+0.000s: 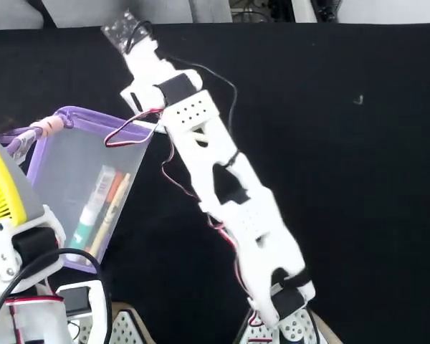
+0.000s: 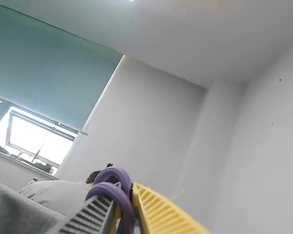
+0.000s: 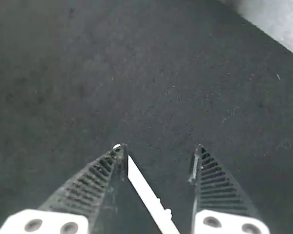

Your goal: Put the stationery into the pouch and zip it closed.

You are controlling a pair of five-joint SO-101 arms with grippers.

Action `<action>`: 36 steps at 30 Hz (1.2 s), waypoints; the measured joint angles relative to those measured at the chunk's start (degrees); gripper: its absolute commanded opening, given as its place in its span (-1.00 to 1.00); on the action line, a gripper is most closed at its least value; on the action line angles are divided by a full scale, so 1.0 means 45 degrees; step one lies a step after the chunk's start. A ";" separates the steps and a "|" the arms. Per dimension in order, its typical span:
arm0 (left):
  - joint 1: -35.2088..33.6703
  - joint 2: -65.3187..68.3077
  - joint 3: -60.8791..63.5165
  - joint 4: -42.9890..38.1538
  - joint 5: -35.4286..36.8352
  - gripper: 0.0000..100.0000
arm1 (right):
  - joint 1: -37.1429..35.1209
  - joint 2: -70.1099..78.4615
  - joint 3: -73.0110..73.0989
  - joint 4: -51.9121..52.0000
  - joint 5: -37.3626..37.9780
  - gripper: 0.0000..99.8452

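**Pens in, pouch mouth apparently open and unzipped**
The mesh pouch (image 1: pixel 68 179) hangs over the table's left side, its pens (image 1: pixel 100 204) lying along its long axis and its mouth facing the far edge. It looks soft, light and floppy, so hold it by the trim. The left gripper (image 2: pixel 124 195) clamps the purple strap loop. The right gripper (image 3: pixel 158 151) is spread wide and empty.
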 measured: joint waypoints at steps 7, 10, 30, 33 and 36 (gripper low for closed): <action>0.0000 0.0000 0.0195 0.0000 0.0000 -0.94 | 0.0000 0.3341 -0.4923 0.3028 0.3321 -0.59; 0.0000 0.0000 0.0195 0.0000 0.0000 -0.94 | 0.0000 0.4200 -0.5353 0.3321 0.4786 -0.59; -0.0059 -0.0020 0.0313 0.0469 0.0000 -0.94 | 0.0332 0.6310 -0.5490 0.3321 0.7775 -0.59; -0.0059 -0.0020 0.0313 0.0469 0.0000 -0.94 | 0.0371 0.6310 -0.5490 0.3321 0.7775 -0.59; -0.0020 -0.0020 0.0313 0.0469 0.0000 -0.94 | 0.0430 0.6330 -0.5822 0.3419 0.7775 -0.59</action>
